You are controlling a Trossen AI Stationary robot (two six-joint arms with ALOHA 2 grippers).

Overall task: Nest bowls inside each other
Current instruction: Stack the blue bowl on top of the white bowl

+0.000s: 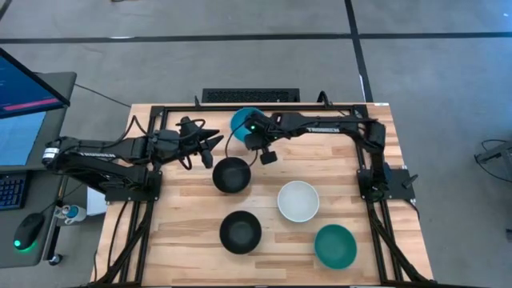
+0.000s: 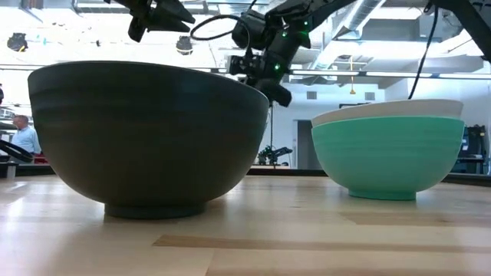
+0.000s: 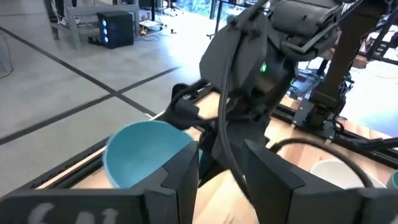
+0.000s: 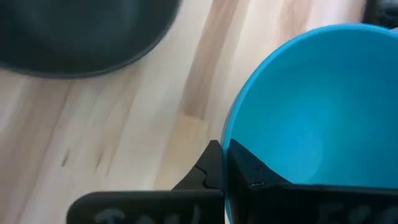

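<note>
One bright light blue bowl shows near the middle of the table's far edge, with my right gripper shut on its rim. Whether a second blue bowl sits inside it, I cannot tell. My left gripper hovers open just left of it, fingers pointing at the right arm. A black bowl stands on its base right in front of both grippers. Nearer lie a second black bowl, a white bowl and a teal green bowl, each apart from the others. My right gripper pinches the blue bowl's rim, one finger inside the bowl and one outside against its wall. The fingers come from above, slanting down. The bowl stays mouth-up; whether its base is clear of the table is hidden.
Black frame rails run along the table's far, left and right edges. A keyboard lies beyond the far edge. Bare wood lies at the near left. A person stands far off in the room.
</note>
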